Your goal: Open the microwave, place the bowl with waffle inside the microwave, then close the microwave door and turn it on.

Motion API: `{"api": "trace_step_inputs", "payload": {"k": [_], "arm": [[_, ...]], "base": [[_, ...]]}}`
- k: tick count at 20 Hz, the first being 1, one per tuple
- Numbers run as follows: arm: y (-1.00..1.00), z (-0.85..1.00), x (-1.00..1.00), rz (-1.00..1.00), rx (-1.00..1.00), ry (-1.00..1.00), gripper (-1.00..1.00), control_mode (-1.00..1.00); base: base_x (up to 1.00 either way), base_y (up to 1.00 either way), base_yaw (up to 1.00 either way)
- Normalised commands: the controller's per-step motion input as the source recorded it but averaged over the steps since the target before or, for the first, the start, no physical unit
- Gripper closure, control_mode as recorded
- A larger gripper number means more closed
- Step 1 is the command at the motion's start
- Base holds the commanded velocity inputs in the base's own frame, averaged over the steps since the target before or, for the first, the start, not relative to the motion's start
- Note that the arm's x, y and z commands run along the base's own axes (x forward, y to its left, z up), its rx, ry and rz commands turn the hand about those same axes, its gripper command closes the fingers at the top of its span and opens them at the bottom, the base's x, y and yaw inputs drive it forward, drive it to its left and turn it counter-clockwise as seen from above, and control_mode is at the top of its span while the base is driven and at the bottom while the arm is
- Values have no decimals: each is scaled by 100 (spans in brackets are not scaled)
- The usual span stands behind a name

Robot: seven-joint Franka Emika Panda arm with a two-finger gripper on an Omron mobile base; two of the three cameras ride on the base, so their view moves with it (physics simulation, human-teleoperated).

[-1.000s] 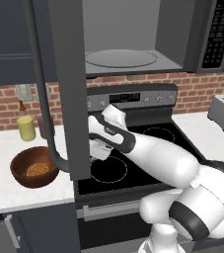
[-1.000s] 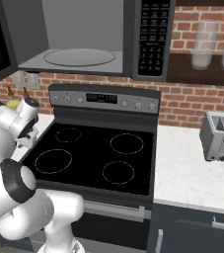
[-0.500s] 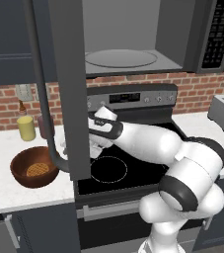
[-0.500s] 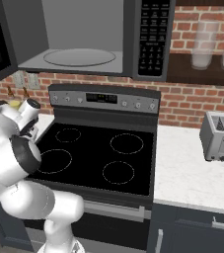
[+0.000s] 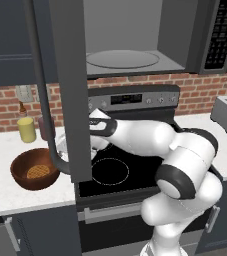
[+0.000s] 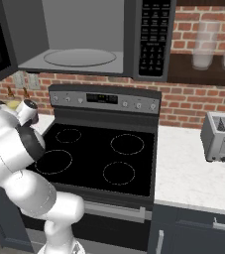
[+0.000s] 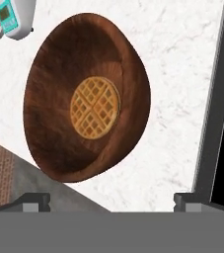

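Arm's swung left behind the open microwave door (image 5: 67, 90), claw (image 7: 111, 197) spread wide and empty above the bowl (image 7: 86, 96) with waffle (image 7: 94, 107) on the worktop (image 7: 177, 74) — grasp next.

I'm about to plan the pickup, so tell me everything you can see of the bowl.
The bowl is round, wide and deep, dark reddish-brown with a wood-like grain and a thick rounded rim. It sits upright on the white marbled counter left of the stove, below the open microwave door. One small golden waffle with a grid pattern lies flat in the middle of its bottom. Nothing else touches it; the open hand is above it, apart from it.
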Motion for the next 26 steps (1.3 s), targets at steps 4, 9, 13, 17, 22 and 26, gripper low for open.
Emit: {"api": "trace_step_inputs", "payload": {"k": [4,9,13,17,22,26], "arm": [[29,-37,25,0,0,0,-100,-100],[19,-24,20,0,0,0,-100,-100],[18,-23,16,0,0,0,-100,-100],[19,-22,8,0,0,0,-100,-100],[17,-22,1,0,0,0,-100,-100],[13,-15,0,0,0,0,-100,-100]], "base": [[0,0,0],[0,0,0],[0,0,0],[0,0,0],[0,0,0],[0,0,0]]}}
